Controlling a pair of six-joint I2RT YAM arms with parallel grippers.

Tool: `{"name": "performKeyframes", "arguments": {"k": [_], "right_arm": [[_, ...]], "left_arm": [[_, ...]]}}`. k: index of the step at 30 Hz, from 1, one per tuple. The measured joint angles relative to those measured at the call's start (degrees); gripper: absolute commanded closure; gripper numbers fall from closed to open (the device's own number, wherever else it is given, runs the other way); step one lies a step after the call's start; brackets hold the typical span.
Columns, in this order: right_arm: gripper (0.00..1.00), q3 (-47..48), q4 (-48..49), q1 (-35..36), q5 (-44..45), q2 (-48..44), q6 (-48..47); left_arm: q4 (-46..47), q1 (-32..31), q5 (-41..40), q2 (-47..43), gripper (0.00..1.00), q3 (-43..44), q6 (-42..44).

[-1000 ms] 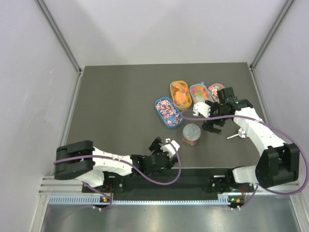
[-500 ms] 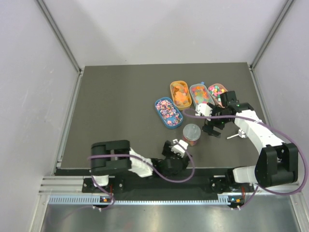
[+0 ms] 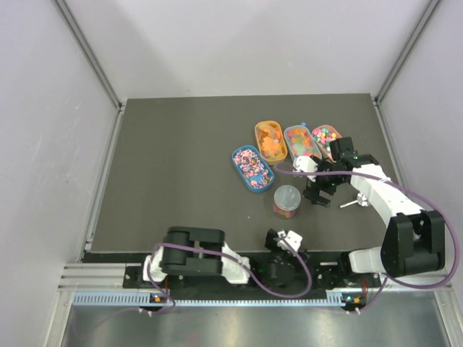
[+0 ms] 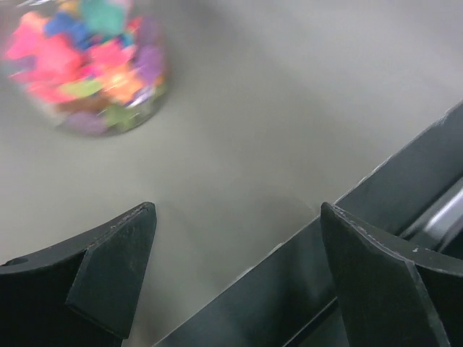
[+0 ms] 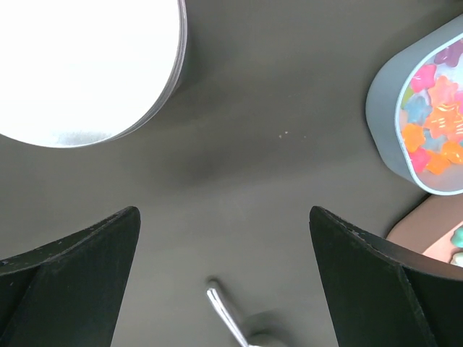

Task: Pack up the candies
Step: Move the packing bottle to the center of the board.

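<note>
While left claw (image 4: 235,217) and right claw (image 5: 224,217) gape empty, four trays (image 3: 235,155) of candies (image 3: 271,143), one jar (image 3: 287,196)

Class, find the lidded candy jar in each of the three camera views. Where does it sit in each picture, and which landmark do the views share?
Top external: the candy jar stands right of centre, just nearer than the blue tray.
Left wrist: top left corner, blurred, with the candies showing through its side.
Right wrist: top left, seen from above as a pale round lid.
Shared landmark: the dark table under it.
</note>
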Motion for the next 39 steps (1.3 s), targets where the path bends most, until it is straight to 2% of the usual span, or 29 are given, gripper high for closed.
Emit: {"name": "performKeyframes", "arguments": {"k": [5, 10, 15, 19, 23, 27, 35, 39], "right_arm": [[0.01, 1.1, 0.4, -0.3, -0.1, 1.4, 0.1], [0.00, 1.1, 0.2, -0.8, 0.2, 1.4, -0.4], [0.00, 1.5, -0.1, -1.7, 0.3, 1.4, -0.6], [0.00, 1.9, 0.0, -1.8, 0.3, 1.4, -0.6], [0.00, 1.9, 0.0, -2.1, 0.4, 1.4, -1.0], [0.00, 1.9, 0.0, -2.6, 0.5, 1.4, -1.1], [0.00, 4.3, -0.6, -3.1, -0.3, 3.1, -1.1], [0.00, 5.9, -1.1, -3.4, -1.1, 4.9, -1.6]], "left_arm": [[0.1, -0.3, -5.9, 10.1, 0.02, 12.7, 0.0], [5.5, 0.2, -6.5, 10.8, 0.06, 10.9, -3.1], [6.6, 2.0, -4.5, 9.8, 0.06, 9.7, -10.8], [8.3, 5.5, 0.2, 10.2, 0.06, 10.3, -16.0], [11.3, 9.0, 7.1, 10.6, 0.06, 10.3, -16.2], [14.0, 9.0, 11.5, 10.4, 0.06, 8.9, -14.1], [13.3, 4.5, 15.1, 4.0, 0.07, 1.1, -14.7], [4.1, 3.6, 18.3, -6.9, 0.03, -6.3, -12.9]]}}
